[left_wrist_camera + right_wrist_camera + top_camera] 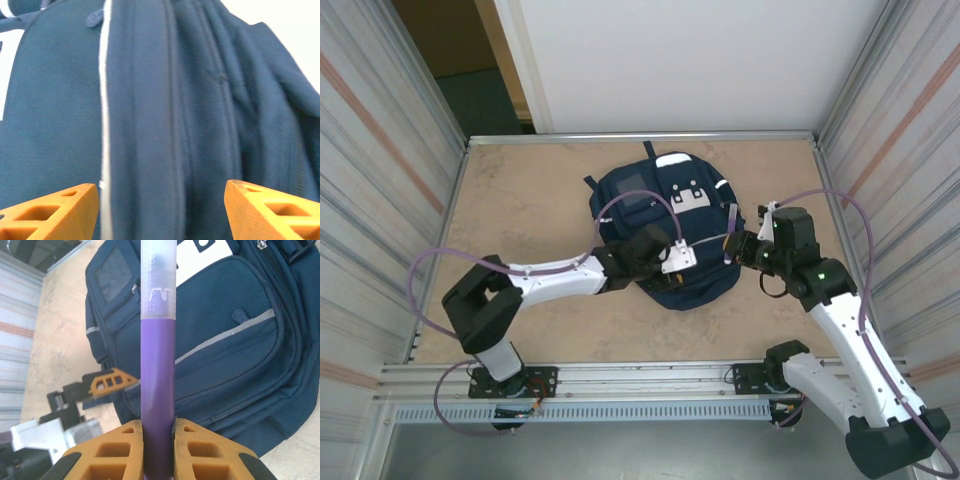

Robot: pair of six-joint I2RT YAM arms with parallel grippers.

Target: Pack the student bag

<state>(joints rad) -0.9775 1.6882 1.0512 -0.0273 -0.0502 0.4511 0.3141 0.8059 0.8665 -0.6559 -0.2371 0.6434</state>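
Observation:
The student bag (655, 215) is a navy backpack with silver stripes, lying flat in the middle of the table. My left gripper (672, 260) rests over the bag's near part. In the left wrist view this gripper (160, 210) is open, with its orange fingertips (60, 210) wide apart over the folds of the bag (150, 100). My right gripper (744, 247) hovers at the bag's right edge. It (158, 440) is shut on a purple marker (157, 365) with a clear cap, which points out over the bag (230, 335).
Metal rails and corrugated walls (380, 180) enclose the tan table (530, 190). Bare tabletop lies left of the bag and in front of it. A purple cable (450, 255) loops beside the left arm. One left fingertip (110, 381) shows in the right wrist view.

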